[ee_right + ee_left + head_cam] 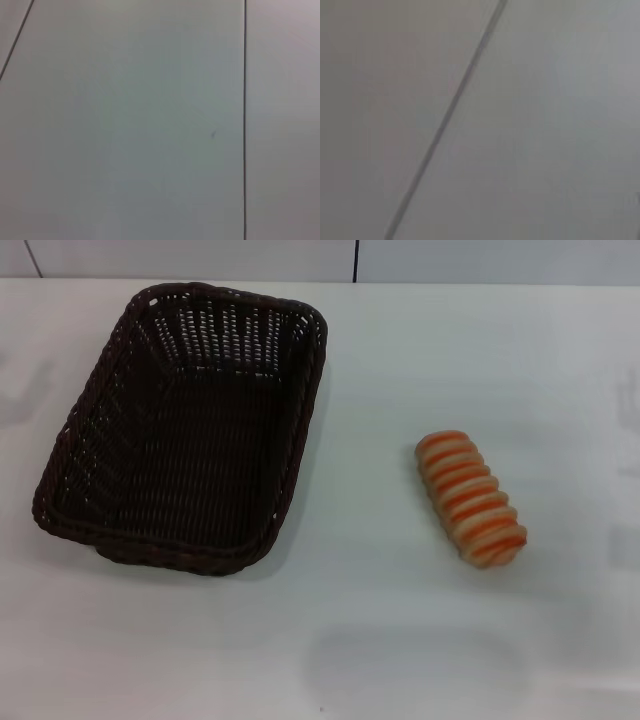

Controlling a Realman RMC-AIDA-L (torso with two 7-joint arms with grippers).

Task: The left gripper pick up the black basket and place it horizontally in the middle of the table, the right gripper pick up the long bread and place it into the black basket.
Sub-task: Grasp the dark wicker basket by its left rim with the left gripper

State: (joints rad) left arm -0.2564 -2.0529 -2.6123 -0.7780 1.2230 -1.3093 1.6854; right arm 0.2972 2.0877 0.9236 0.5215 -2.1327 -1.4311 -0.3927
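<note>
On the table (400, 640), the basket (185, 430) sits at 10 o'clock, the bread (471, 498) at 3 o'clock, well apart; I cannot tell either gripper's state

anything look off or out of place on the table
Nothing is spilled or damaged. The basket sits empty on the table's left side, angled lengthwise away from the robot rather than across. The bread lies apart on the right, ridged side up, slightly diagonal. No gripper is in view.
</note>
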